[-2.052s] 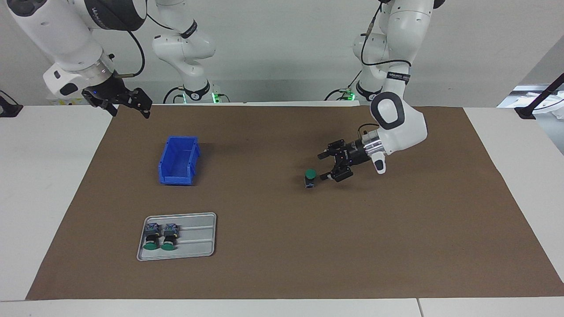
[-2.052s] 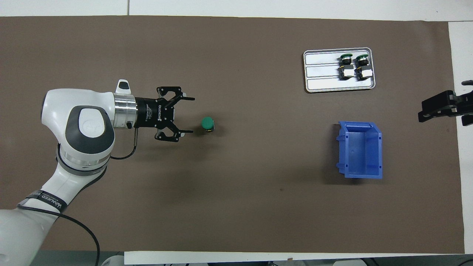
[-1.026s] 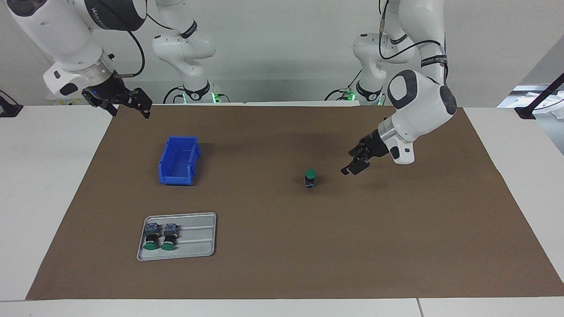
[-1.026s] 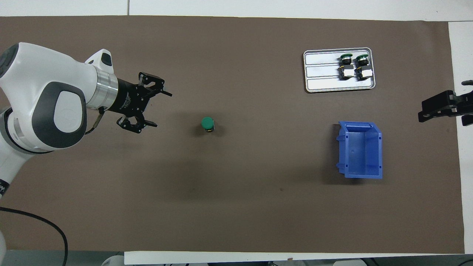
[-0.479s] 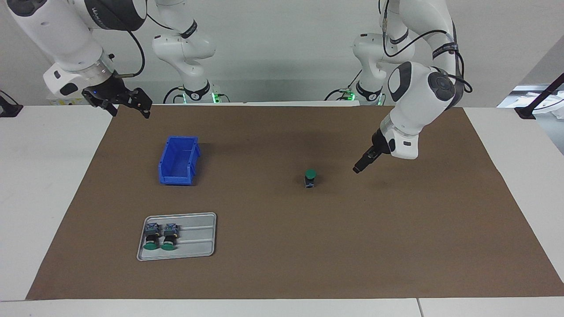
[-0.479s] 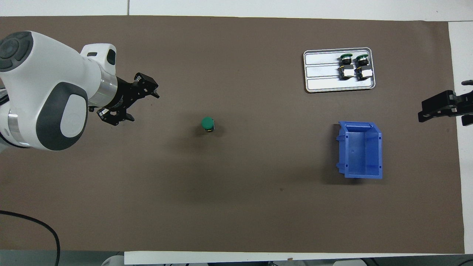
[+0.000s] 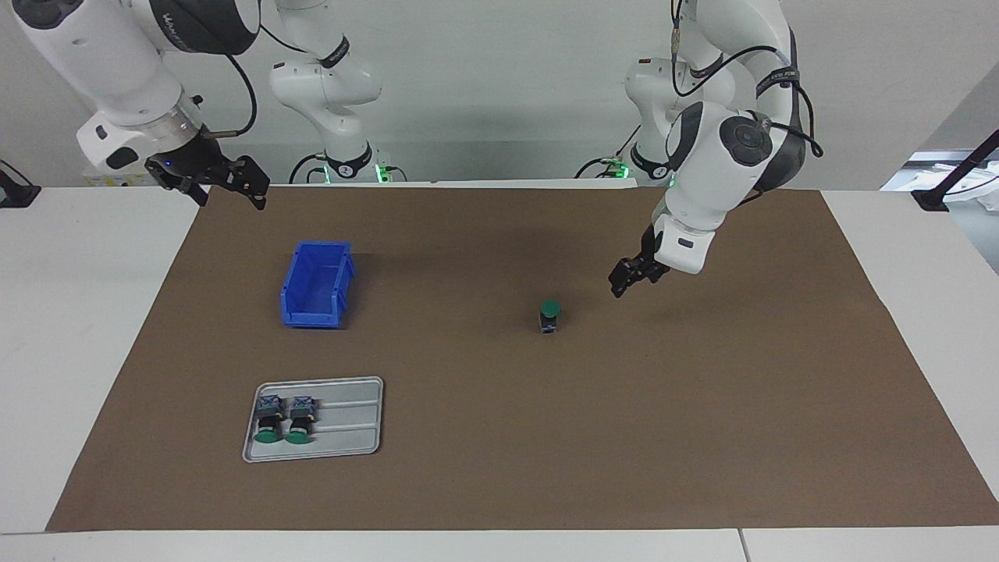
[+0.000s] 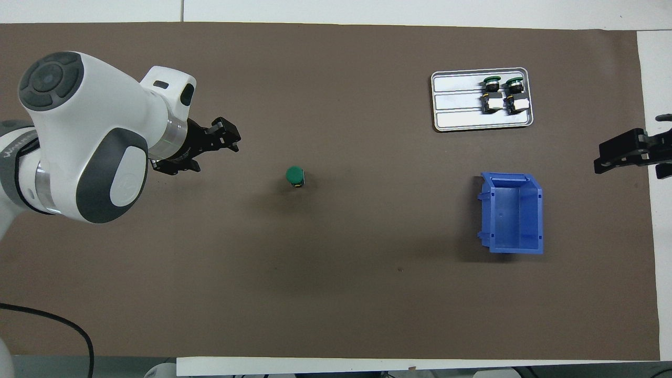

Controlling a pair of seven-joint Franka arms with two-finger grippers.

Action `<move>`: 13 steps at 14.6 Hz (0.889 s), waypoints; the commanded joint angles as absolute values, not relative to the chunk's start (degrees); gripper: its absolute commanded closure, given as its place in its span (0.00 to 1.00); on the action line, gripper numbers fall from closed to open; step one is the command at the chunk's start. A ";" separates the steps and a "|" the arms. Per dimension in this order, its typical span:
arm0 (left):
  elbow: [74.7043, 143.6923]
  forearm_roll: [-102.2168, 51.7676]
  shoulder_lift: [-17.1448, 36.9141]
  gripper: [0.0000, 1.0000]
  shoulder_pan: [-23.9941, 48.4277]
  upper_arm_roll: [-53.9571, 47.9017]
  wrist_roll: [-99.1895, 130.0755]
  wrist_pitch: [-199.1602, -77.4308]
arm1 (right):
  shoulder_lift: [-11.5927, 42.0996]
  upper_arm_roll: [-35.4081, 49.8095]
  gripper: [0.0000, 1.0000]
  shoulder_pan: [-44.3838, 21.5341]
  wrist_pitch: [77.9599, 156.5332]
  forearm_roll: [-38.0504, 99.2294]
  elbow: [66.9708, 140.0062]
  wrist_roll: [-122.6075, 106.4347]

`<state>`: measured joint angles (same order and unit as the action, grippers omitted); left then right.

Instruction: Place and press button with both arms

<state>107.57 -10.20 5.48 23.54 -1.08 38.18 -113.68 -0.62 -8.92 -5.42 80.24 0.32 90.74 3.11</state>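
Button (image 7: 550,315) upright on mat, apart from left gripper (image 7: 622,282).

The button (image 7: 550,315) stands upright on the mat (image 7: 499,484) near mid-table, well apart from the bin (image 7: 316,284) toward the right arm's end, with the tray (image 7: 351,425) holding two buttons (image 7: 279,420) farther from the robots than the bin.
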 commanded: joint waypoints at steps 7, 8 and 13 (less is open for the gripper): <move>99.42 -5.98 14.75 0.90 34.09 -0.53 44.46 -112.94 | -1.85 -8.70 0.01 -5.01 81.04 0.09 92.29 2.37; 98.71 -5.72 15.72 0.91 34.36 -0.53 45.52 -113.29 | -1.85 -8.70 0.01 -5.01 81.04 0.09 92.29 2.37; 95.37 -3.87 19.86 0.97 35.95 -0.44 46.58 -113.64 | -1.85 -8.70 0.01 -5.01 81.03 0.09 92.29 2.29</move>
